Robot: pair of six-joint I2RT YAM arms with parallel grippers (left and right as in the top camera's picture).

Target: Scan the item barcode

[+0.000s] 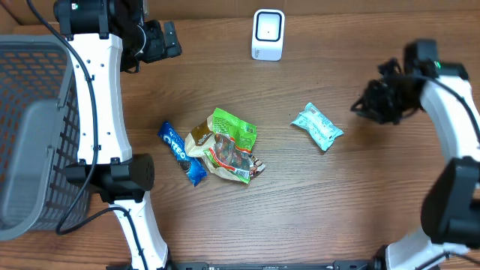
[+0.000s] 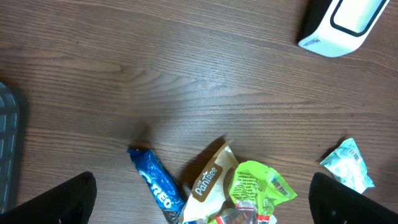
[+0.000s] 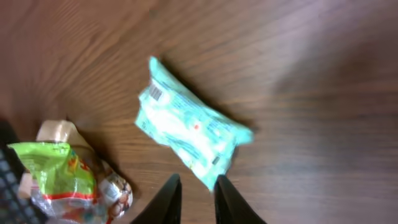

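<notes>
Teal packet (image 3: 186, 134), flat on table (image 3: 311, 62); right gripper (image 3: 198, 200) narrowly parted, empty; left gripper (image 1: 166, 41) wide; likely risk: narrow jaws shoving packet instead of gripping.

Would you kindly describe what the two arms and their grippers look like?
The left arm and right arm have white links with black joints, and black cables run along them. The left gripper and right gripper are black, with slim dark fingers.
</notes>
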